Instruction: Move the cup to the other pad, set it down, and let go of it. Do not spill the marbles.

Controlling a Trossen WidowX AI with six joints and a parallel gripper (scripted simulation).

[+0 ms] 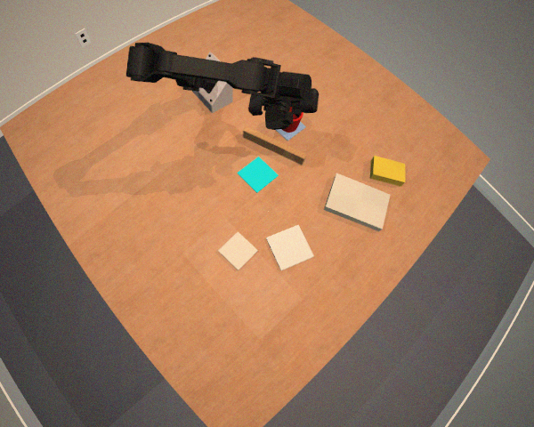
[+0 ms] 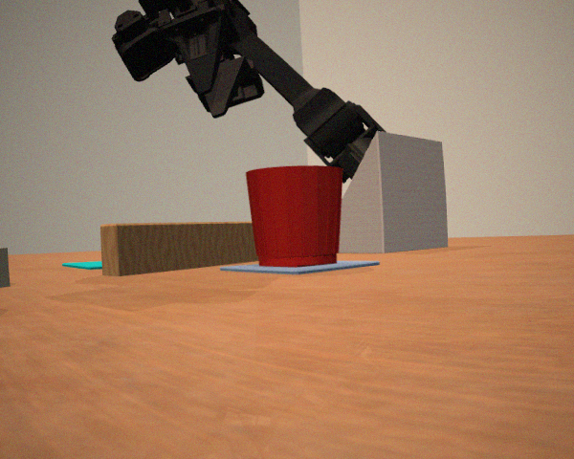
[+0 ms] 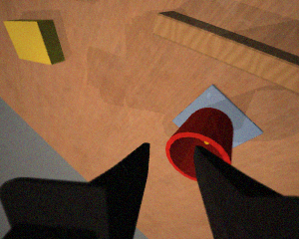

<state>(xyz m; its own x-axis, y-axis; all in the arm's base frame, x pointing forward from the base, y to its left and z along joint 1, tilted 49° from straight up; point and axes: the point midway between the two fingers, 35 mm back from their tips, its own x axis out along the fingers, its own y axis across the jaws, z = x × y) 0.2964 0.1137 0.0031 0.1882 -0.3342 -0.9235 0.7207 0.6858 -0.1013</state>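
The red cup (image 3: 201,141) stands upright on the pale blue pad (image 3: 239,120), just beside the wooden bar (image 1: 273,147). The claw (image 3: 170,166) hangs above the cup, partly open, holding nothing, one finger (image 3: 216,174) over the rim. The cyan pad (image 1: 257,173) lies on the bench (image 1: 120,229) beyond the bar.

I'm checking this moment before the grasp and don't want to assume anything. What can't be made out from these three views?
- Top view: the arm covers most of the red cup and its blue-grey pad.
- Exterior view: the cup's wall hides the marbles; part of the arm is cut off by the top edge.
- Wrist view: only one yellow speck shows inside the cup, so the marble count is unknown; a finger covers part of the rim.
- Whether the jaws, holding nothing, are level with the rim.
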